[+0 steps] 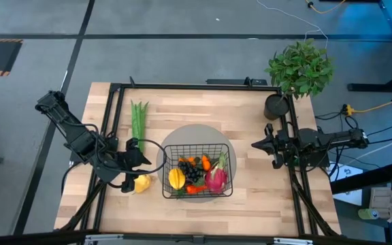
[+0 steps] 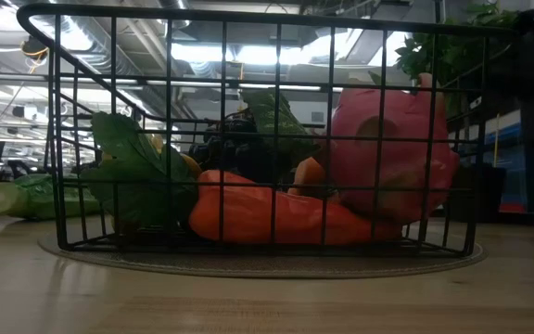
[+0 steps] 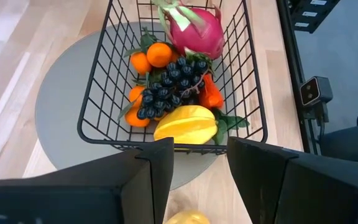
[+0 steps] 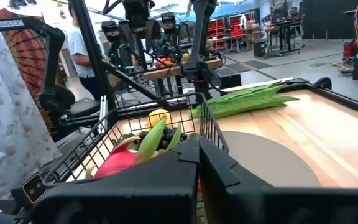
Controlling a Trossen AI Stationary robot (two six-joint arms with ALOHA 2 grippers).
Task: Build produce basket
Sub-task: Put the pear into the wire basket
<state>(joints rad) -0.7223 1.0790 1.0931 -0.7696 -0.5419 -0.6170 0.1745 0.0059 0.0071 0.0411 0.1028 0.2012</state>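
The left gripper (image 3: 196,168) hangs open over a yellow fruit (image 1: 142,182) lying on the table just outside the basket (image 1: 171,194) — nearer this arm by far. The right gripper (image 1: 258,144), shut and empty, waits beyond the basket's opposite side.

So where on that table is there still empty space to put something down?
Bare wood lies between the basket and the right gripper, and along the table's near edge. It is crowded left of the basket: the left gripper, a yellow fruit, green stalks.
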